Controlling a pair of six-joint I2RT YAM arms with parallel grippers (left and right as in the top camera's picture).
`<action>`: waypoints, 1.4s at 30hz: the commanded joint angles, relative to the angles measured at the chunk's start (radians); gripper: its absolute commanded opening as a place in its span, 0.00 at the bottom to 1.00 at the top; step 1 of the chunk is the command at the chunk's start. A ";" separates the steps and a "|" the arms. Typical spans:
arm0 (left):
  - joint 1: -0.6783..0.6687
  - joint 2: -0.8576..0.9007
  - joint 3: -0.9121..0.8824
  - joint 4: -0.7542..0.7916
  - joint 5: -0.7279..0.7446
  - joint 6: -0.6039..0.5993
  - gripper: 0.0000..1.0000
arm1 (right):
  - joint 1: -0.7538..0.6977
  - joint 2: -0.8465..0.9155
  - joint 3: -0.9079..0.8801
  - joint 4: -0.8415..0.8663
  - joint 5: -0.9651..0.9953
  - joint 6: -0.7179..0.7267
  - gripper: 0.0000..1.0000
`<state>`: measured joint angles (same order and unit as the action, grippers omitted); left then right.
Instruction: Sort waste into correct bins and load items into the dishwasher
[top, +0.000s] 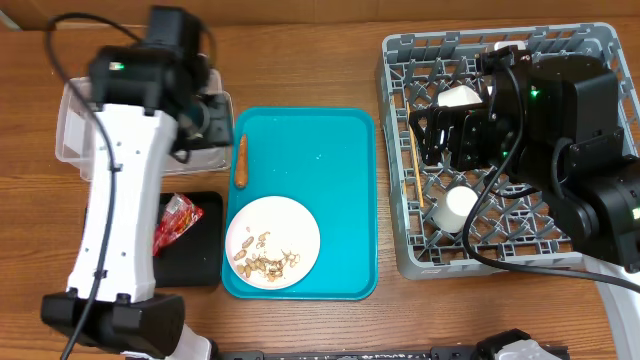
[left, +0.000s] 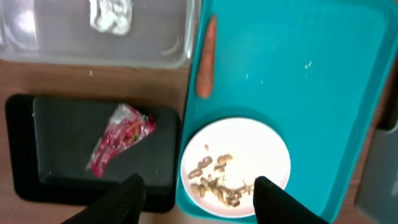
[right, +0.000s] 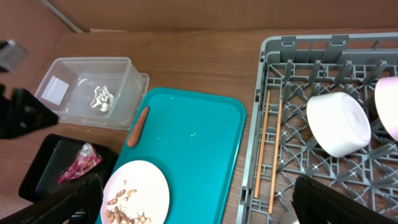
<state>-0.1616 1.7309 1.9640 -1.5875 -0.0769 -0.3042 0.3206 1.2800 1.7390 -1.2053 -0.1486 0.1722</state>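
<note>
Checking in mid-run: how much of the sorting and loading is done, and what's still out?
Looks done: red wrapper in the black bin, crumpled white item in the clear bin, chopsticks and a white bowl in the rack. In hand: nothing; left gripper and right gripper are open and empty. Left: the carrot on the teal tray, and the plate with food scraps.

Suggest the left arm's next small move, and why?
Probably move the left gripper over the carrot and lower: its jaws are open and empty, and the carrot lies loose at the left edge of the teal tray, not yet binned.
</note>
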 joint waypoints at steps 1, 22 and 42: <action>-0.003 -0.012 -0.011 -0.010 -0.127 -0.126 0.63 | -0.002 -0.012 0.002 0.002 0.010 0.003 1.00; 0.235 -0.423 -0.539 -0.042 -0.142 -0.135 0.97 | -0.002 -0.012 0.002 0.002 0.010 0.003 1.00; 0.613 -0.177 -0.845 0.381 0.122 0.018 0.89 | -0.002 -0.012 0.002 0.002 0.010 0.003 1.00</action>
<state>0.4477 1.5108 1.1309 -1.2137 0.0124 -0.2882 0.3202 1.2800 1.7390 -1.2057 -0.1490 0.1726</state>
